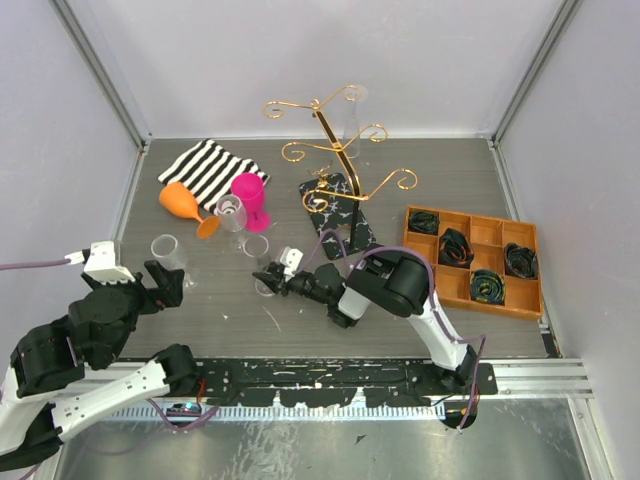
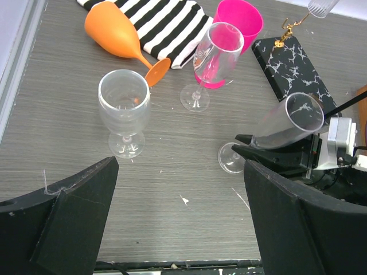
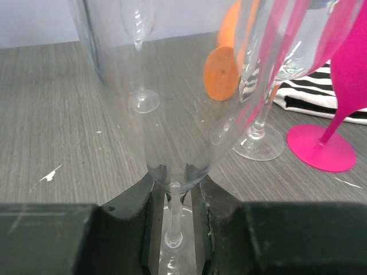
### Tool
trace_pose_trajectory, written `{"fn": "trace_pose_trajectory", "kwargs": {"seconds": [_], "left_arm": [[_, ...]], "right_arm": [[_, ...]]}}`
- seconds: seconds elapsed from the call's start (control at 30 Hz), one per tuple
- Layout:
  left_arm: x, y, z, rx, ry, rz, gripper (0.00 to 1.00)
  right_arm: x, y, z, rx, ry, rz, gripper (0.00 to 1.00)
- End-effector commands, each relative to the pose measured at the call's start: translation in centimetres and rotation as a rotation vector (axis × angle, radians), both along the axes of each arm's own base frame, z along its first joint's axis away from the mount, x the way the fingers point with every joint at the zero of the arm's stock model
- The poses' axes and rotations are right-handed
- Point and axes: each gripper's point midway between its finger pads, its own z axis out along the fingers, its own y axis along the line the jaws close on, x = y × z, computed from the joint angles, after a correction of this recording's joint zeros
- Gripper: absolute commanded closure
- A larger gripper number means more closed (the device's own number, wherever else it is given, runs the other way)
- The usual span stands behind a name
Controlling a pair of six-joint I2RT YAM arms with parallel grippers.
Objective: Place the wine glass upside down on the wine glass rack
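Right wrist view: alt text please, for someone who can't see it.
The right gripper clamps the stem of a clear wine glass just under its bowl. Behind: two more clear glasses, an orange glass's foot, a pink glass, a striped cloth.

Bright, even, diffuse light leaves only faint soft shadows on the grey table and small glints on the gold wine glass rack; the near clear wine glass is slightly soft in the right wrist view and warps the background, while the fingers of the left gripper read dark and featureless.
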Motion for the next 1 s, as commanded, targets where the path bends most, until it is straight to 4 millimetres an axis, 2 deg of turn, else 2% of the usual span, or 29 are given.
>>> {"fn": "trace_pose_trajectory", "kwargs": {"seconds": [0.0, 0.43, 0.8, 0.97], "left_arm": [[0.2, 0.2, 0.0, -0.012, -0.010, 0.025, 0.02], [0.1, 0.4, 0.0, -0.021, -0.017, 0.030, 0.02], [0.0, 0.4, 0.2, -0.033, -0.023, 0.021, 0.02], [0.0, -0.5, 0.4, -0.047, -0.036, -0.028, 0.02]], "right_arm": [[-2.7, 0.1, 5.6, 0.122, -0.152, 0.110, 0.99], [-9.3, -0.7, 7.9, 0.123, -0.223, 0.317, 0.99], [-13.3, -2.9, 11.9, 0.182, -0.257, 0.402, 0.99], [-14.7, -4.5, 14.2, 0.221, -0.287, 0.430, 0.99]]}}
